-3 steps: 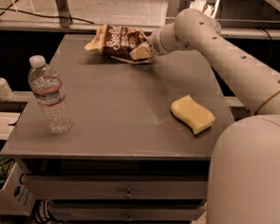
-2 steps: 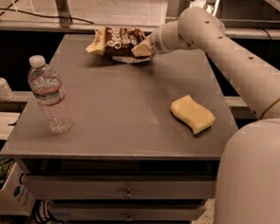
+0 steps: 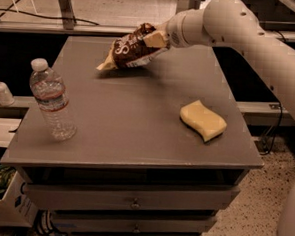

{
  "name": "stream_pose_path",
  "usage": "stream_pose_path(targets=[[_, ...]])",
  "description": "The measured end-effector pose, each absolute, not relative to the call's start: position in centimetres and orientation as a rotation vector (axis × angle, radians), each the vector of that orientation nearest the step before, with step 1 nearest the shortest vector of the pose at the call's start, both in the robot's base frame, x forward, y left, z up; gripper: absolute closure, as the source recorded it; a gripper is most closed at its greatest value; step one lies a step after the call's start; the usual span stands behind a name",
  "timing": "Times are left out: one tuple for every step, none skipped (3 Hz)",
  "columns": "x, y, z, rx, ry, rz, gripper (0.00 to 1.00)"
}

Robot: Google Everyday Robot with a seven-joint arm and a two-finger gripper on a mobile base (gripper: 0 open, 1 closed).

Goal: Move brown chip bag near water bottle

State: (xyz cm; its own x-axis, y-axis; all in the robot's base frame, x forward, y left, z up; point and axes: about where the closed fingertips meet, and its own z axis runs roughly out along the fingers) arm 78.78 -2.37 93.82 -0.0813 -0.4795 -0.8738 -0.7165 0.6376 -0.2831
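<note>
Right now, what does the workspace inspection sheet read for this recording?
Surface: grey cabinet top, drawers below.
Job's things: brown chip bag held tilted at the far side; water bottle upright front left, well apart.
Clutter: yellow sponge on the right.
Grippers: gripper shut on the bag's upper end.
Cables: black cable on the far floor.
Surroundings: pump bottle on a ledge, left.
</note>
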Motion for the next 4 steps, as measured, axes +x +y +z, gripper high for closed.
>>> stream_pose_path(targets=[[75.6,-2.3,95.6,-0.964,1.701,0.265,1.0],[72.2,-1.8,95.6,-0.958,1.706,0.324,1.0],[68.9,-1.1,95.2,-0.942,1.729,0.369,1.0],[65.4,0.4,94.6,-0.926,1.754,0.47,1.0]])
